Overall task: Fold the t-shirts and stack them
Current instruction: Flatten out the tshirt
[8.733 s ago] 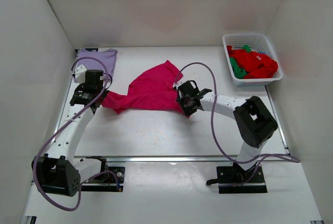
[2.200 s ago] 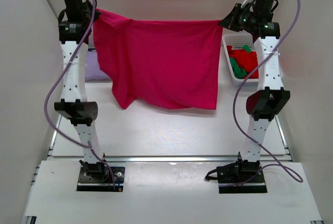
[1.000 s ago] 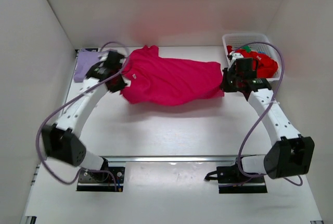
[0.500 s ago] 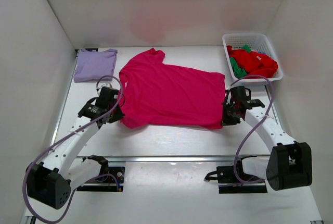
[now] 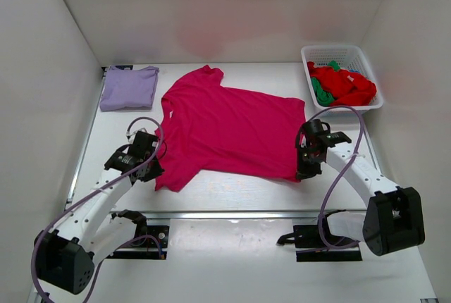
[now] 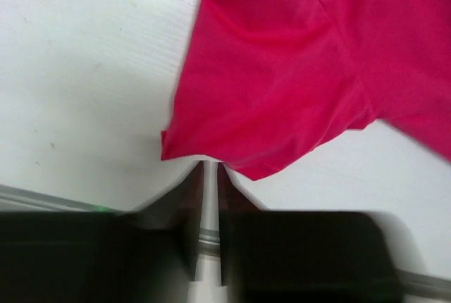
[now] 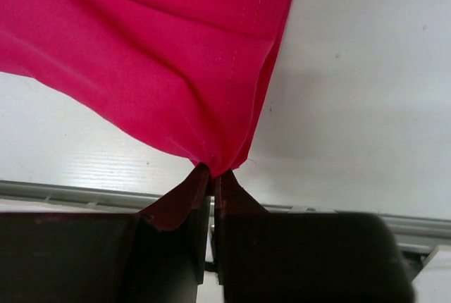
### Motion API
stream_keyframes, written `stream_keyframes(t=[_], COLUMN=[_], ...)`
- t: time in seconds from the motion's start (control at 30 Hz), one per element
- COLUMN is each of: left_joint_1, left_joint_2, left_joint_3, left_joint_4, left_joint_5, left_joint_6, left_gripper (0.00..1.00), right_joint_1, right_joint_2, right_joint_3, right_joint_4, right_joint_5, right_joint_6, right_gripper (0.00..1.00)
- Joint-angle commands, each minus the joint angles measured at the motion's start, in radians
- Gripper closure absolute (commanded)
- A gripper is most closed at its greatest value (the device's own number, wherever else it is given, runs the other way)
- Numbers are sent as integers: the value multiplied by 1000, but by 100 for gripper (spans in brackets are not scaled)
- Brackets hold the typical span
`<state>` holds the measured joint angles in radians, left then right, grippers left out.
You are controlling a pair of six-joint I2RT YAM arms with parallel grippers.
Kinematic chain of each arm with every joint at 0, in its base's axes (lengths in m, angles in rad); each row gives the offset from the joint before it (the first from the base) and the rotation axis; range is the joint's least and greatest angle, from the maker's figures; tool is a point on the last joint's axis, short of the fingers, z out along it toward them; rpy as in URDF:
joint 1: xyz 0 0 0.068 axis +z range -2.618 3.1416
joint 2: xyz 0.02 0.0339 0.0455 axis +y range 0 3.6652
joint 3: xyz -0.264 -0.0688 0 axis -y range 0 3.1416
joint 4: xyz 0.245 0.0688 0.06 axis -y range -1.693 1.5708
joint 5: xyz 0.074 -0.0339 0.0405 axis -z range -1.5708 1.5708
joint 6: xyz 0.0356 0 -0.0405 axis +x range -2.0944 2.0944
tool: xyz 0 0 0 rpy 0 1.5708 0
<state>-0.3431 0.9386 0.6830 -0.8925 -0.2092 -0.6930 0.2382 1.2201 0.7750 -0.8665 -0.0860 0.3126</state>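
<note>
The white counter (image 5: 232, 194) carries a magenta shirt (image 5: 232, 127) spread flat at centre frame, neck to the left and hem to the right. Both arms lie low with elbows bent, reaching inward to the shirt's near corners. A lavender shirt (image 5: 128, 88) lies folded at upper left. A basket (image 5: 331, 48) at upper right holds a red shirt (image 5: 347, 84) and a green shirt (image 5: 320, 96). The right pincer (image 7: 212, 172) is clamped on the magenta hem corner. The left pincer (image 6: 211, 169) stands slightly apart, the sleeve edge at its tips and not gripped.
</note>
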Motion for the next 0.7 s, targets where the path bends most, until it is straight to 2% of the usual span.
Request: stream_keyframes(t=[0.0, 0.07, 0.13, 0.17, 0.23, 0.3, 0.37, 0.53, 0.67], left_joint_1=[-16, -20, -13, -5, 1, 1, -17, -103, -164], left_joint_2=[-5, 8, 17, 17, 17, 26, 43, 97, 123], left_joint_3=[18, 30, 44, 43, 35, 35, 33, 27, 12], left_joint_4=[-36, -55, -56, -57, -54, -51, -45, -36, -2], left_joint_5=[-38, -68, -64, -46, -42, -45, -45, -64, -55], left_joint_6=[7, 4, 21, 29, 44, 40, 39, 7, -32], left_gripper=[95, 99, 93, 86, 79, 67, 59, 42, 41], right_joint_1=[-13, -51, -65, -62, -74, -138, -195, -237, -237], right_joint_2=[-18, -10, -14, -22, -33, -50, -53, 7, 44], right_joint_3=[46, 41, 29, 27, 20, 27, 44, 122, 129], right_joint_4=[-63, -87, -112, -115, -150, -155, -155, -140, -109], right_joint_5=[-4, -58, -89, -78, -34, -30, -51, -20, -43], right_joint_6=[48, 37, 23, 23, 20, -3, -32, -63, -58], right_gripper=[97, 96, 95, 94, 95, 95, 95, 93, 88])
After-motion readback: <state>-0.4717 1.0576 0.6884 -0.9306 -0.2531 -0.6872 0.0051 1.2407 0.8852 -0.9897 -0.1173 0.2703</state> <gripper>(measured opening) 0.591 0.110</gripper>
